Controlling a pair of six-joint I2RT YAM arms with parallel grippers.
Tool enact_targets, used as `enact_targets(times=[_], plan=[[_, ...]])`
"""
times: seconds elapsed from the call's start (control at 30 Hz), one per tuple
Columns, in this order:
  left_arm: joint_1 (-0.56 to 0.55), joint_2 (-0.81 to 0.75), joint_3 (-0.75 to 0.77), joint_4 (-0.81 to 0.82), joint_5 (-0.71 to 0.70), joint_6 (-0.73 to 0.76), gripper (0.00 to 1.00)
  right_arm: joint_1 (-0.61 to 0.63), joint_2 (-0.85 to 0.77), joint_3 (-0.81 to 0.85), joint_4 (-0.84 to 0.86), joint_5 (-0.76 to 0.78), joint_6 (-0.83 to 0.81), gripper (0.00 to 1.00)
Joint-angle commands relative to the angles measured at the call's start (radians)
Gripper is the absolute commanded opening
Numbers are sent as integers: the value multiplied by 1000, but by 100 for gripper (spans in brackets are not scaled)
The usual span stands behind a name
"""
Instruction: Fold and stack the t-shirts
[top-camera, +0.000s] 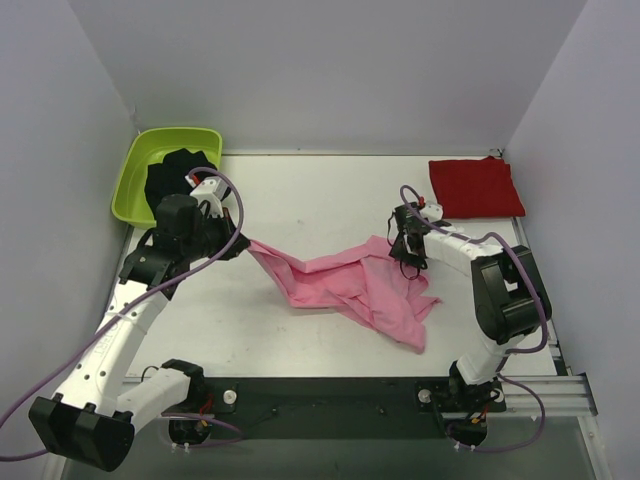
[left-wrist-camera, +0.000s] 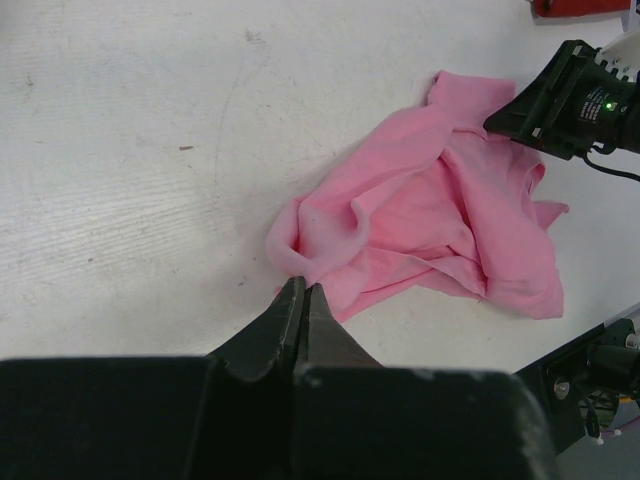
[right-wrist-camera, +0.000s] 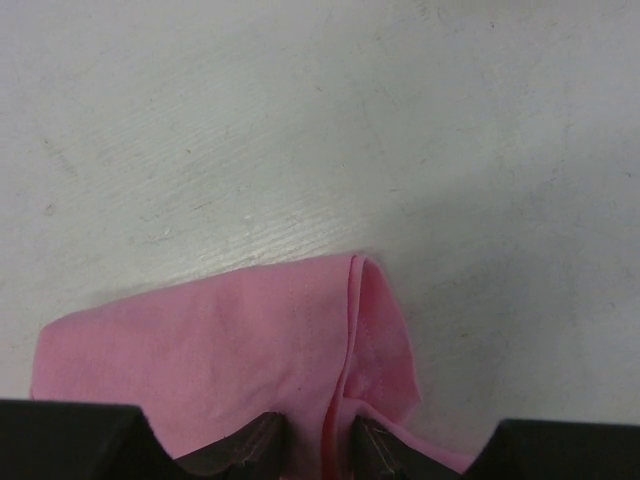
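Observation:
A light pink t-shirt (top-camera: 362, 288) lies crumpled in the middle of the white table. My left gripper (top-camera: 244, 243) is shut on its left corner (left-wrist-camera: 300, 262) and holds that corner stretched up off the table. My right gripper (top-camera: 408, 252) is shut on the shirt's upper right edge, a folded hem of pink cloth (right-wrist-camera: 300, 360) pinched between its fingertips (right-wrist-camera: 255, 440). The shirt sags between the two grippers. A deep red t-shirt (top-camera: 475, 187) lies folded flat at the back right corner; only its edge (left-wrist-camera: 585, 6) shows in the left wrist view.
A lime green tub (top-camera: 165, 170) with dark cloth (top-camera: 175, 172) in it stands at the back left, just behind my left arm. Grey walls close in the table on three sides. My right arm's wrist (left-wrist-camera: 575, 100) shows over the pink shirt.

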Motion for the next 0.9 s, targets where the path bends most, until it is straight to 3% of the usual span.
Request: enact_targets(times=[0.0,0.23,0.67,0.77,0.87], plan=[[6,1,11,54,0,7,0,-4,-30,44,-39,28,-27,35],[6,2,1,69,13,-5,0,-5,-45,67,-70,46,-47,36],[6,-2,7,61,8,1,0,-2,-27,81,-68,35,-41,29],[6,-1,2,64,10,1,0,-2,-27,86,-73,38,-42,24],[6,-1,-1,67,14,-2,0,-1,-27,93,-76,35,-42,10]])
